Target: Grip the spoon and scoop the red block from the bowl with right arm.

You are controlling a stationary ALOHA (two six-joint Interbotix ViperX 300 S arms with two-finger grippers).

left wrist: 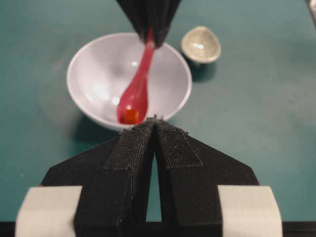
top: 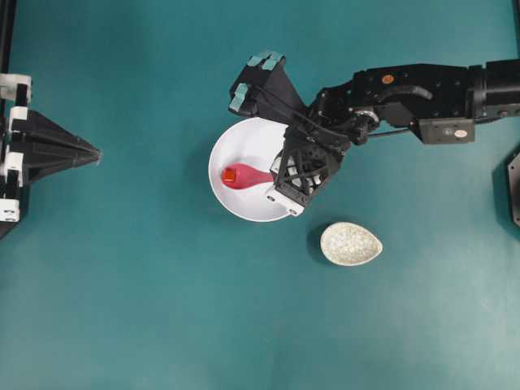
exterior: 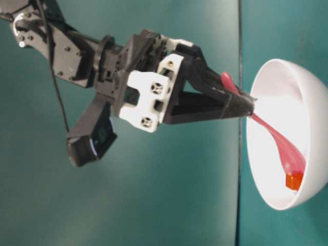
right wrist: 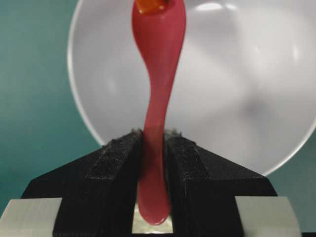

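Note:
The white bowl (top: 218, 154) stands mid-table. My right gripper (top: 277, 180) is shut on the handle of the pink spoon (top: 250, 176), and the jaws sit over the bowl's right rim. The scoop reaches down into the bowl. The red block (top: 229, 175) sits at the far end of the scoop. The right wrist view shows the pads (right wrist: 123, 153) clamping the spoon's handle (right wrist: 157, 84), with the block (right wrist: 150, 5) at the scoop's tip. The table-level view shows the spoon (exterior: 279, 141) low in the bowl (exterior: 307, 77) with the block (exterior: 293, 181). My left gripper (top: 97, 152) is shut and empty at the far left.
A small speckled cream dish (top: 350, 244) stands on the teal table, right of and below the bowl. It also shows in the left wrist view (left wrist: 200, 44), beyond the bowl (left wrist: 94, 59). A black mount sits at the right edge (top: 512, 187).

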